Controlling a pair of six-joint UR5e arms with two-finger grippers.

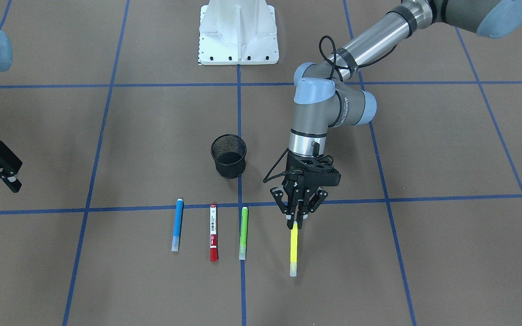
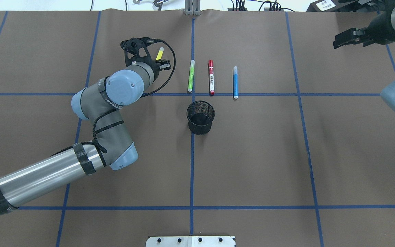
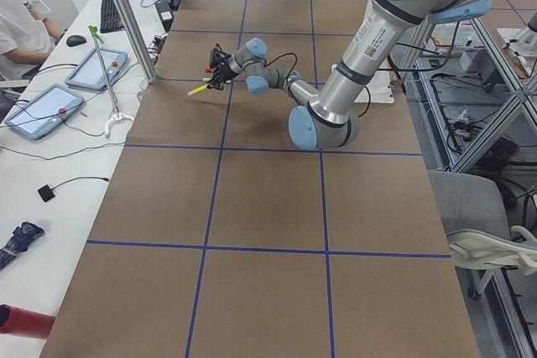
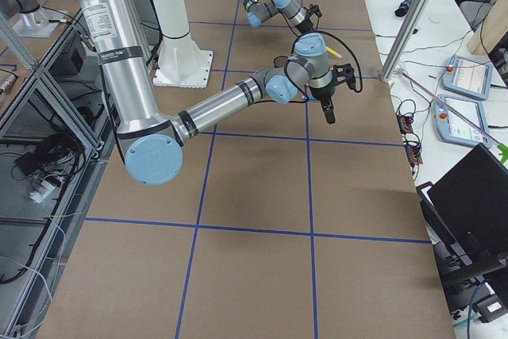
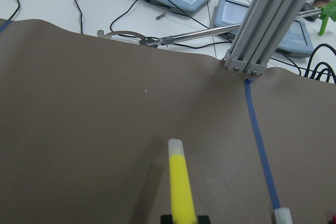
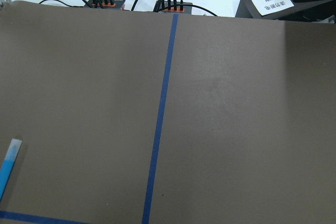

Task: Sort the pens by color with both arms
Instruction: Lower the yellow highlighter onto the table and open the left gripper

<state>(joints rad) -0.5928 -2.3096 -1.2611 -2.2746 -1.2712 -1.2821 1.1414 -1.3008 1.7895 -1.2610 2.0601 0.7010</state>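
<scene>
Grips the yellow pen [image 1: 293,249] in the left claw [image 1: 293,222], clenched on the end toward the robot. Seems to hold it just clear of the surface [image 1: 424,253], judging by the shadow in the wrist view, though hard to be sure. Shows the green pen [image 1: 244,233], red-capped white pen [image 1: 214,233] and blue pen [image 1: 177,225] lying parallel and apart, beyond the upright black mesh cup [image 1: 229,156]. Holds the right claw [image 1: 11,177] well away at the side; cannot tell whether released or clenched.

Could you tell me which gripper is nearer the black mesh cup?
Left. The left gripper, holding the slim yellow pen, is close to the black mesh cup; the right gripper is far off.
</scene>
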